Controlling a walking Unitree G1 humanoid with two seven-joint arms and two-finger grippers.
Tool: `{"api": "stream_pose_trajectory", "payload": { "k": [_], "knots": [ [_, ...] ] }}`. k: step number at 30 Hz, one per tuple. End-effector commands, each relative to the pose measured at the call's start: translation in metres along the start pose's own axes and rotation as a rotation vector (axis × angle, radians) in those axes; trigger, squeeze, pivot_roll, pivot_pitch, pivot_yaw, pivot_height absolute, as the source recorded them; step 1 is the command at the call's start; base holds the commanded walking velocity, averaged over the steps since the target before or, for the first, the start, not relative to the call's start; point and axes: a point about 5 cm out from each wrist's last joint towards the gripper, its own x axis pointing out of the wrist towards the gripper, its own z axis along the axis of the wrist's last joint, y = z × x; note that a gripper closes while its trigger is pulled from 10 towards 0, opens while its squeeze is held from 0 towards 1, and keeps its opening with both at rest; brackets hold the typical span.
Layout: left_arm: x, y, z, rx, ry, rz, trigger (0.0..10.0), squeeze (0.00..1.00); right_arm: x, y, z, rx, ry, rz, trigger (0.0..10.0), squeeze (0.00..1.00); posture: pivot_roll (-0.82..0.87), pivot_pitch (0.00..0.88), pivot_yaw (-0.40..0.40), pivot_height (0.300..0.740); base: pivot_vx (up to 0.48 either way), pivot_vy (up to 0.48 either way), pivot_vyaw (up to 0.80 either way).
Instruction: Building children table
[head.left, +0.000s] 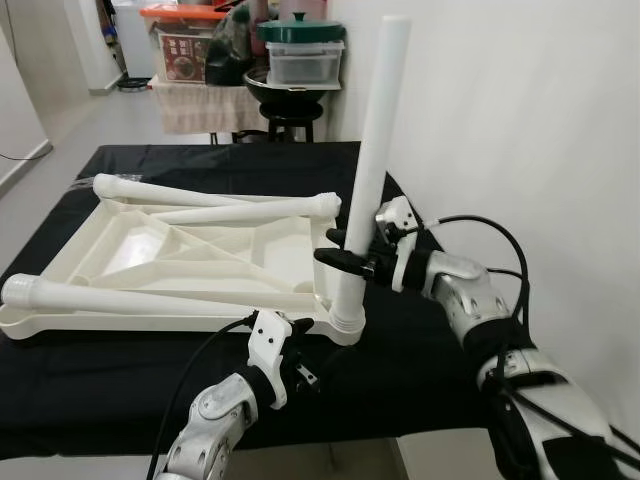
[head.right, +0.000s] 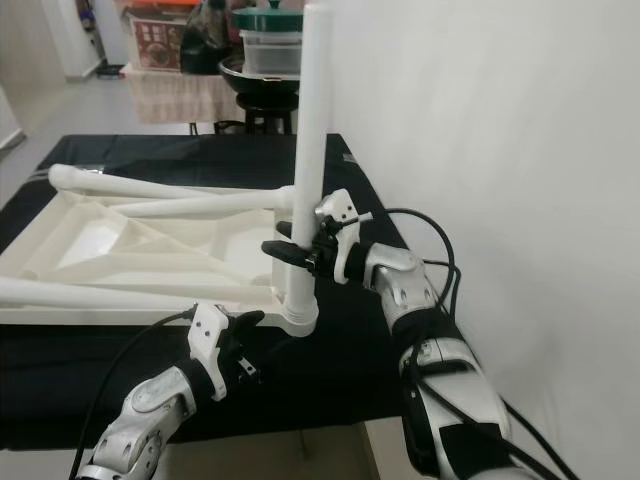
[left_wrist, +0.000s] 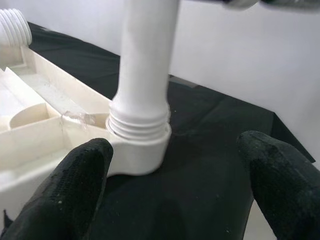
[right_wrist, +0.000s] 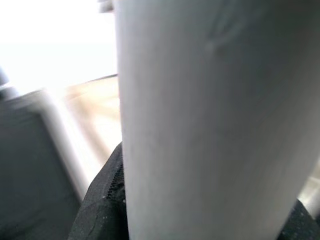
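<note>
Nearest me, my left gripper (head.left: 303, 372) hangs spread wide beside the threaded corner socket (left_wrist: 142, 145) of the upturned white plastic tabletop (head.left: 180, 255). Beyond, my right gripper (head.left: 340, 255) clamps the upright white plastic table leg (head.left: 372, 160) seated there. Farther back, two loose legs (head.left: 215, 200) lie across the tabletop.

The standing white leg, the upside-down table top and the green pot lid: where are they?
standing white leg (head.left: 378, 140), left eye view, middle of its shaft.
upside-down table top (head.left: 130, 240), left eye view, ribbed underside.
green pot lid (head.left: 300, 30), left eye view, its dome.
</note>
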Motion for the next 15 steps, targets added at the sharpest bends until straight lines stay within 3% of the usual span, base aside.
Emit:
{"api": "stream_pose_trajectory", "payload": {
  "k": [1, 2, 3, 4, 5, 6, 11, 13, 14, 15],
  "knots": [
    [-0.002, -0.001, 0.002, 0.002, -0.008, -0.008, 10.0, 0.00, -0.030, -0.020, -0.045, 0.041, 0.178, -0.820, 0.0, 0.00, 0.00, 0.000, -0.094, 0.740, 0.000, 0.000, 0.00],
    [-0.002, -0.001, 0.002, 0.002, -0.008, -0.008, 10.0, 0.00, -0.030, -0.020, -0.045, 0.041, 0.178, -0.820, 0.0, 0.00, 0.00, 0.000, -0.094, 0.740, 0.000, 0.000, 0.00],
    [-0.002, 0.000, 0.003, 0.001, -0.008, -0.008, 10.0, 0.00, -0.022, 0.022, -0.067, 0.100, 0.172, -0.745, 0.0, 0.00, 0.01, 0.000, -0.080, 0.740, 0.000, 0.000, 0.00],
    [-0.003, 0.001, 0.003, 0.002, -0.005, -0.009, 10.0, 0.00, -0.011, 0.058, -0.072, 0.087, 0.144, -0.587, 0.0, 0.00, 0.00, 0.000, -0.076, 0.740, 0.000, 0.000, 0.00],
    [-0.003, 0.001, 0.003, 0.002, -0.005, -0.009, 10.0, 0.00, -0.011, 0.058, -0.072, 0.087, 0.144, -0.587, 0.0, 0.00, 0.00, 0.000, -0.076, 0.740, 0.000, 0.000, 0.00],
    [-0.003, 0.001, 0.002, 0.008, 0.003, -0.013, 10.0, 0.00, -0.006, 0.072, -0.069, 0.124, 0.051, -0.480, 0.0, 0.00, -0.01, 0.000, -0.069, 0.740, 0.000, 0.000, 0.00],
    [-0.002, 0.003, 0.003, -0.008, -0.006, -0.011, 10.0, 0.00, -0.004, 0.063, -0.072, 0.136, 0.053, -0.450, 0.0, 0.00, 0.01, 0.000, -0.087, 0.740, 0.000, 0.000, 0.00],
    [0.001, 0.004, 0.003, 0.008, -0.005, -0.004, 10.0, 0.00, 0.004, 0.075, -0.064, 0.070, 0.045, -0.378, 0.0, 0.00, -0.01, 0.000, -0.075, 0.740, 0.000, 0.000, 0.00],
    [0.002, 0.004, 0.004, 0.012, -0.004, -0.003, 10.0, 0.00, 0.006, 0.077, -0.062, 0.062, 0.044, -0.355, 2.9, 0.00, 0.00, 0.000, -0.075, 0.740, 0.000, 0.000, 0.00],
    [0.002, 0.004, 0.004, 0.012, -0.004, -0.003, 10.0, 0.00, 0.006, 0.077, -0.062, 0.062, 0.044, -0.355, 2.9, 0.00, 0.00, 0.000, -0.075, 0.740, 0.000, 0.000, 0.00]
  ]
}}
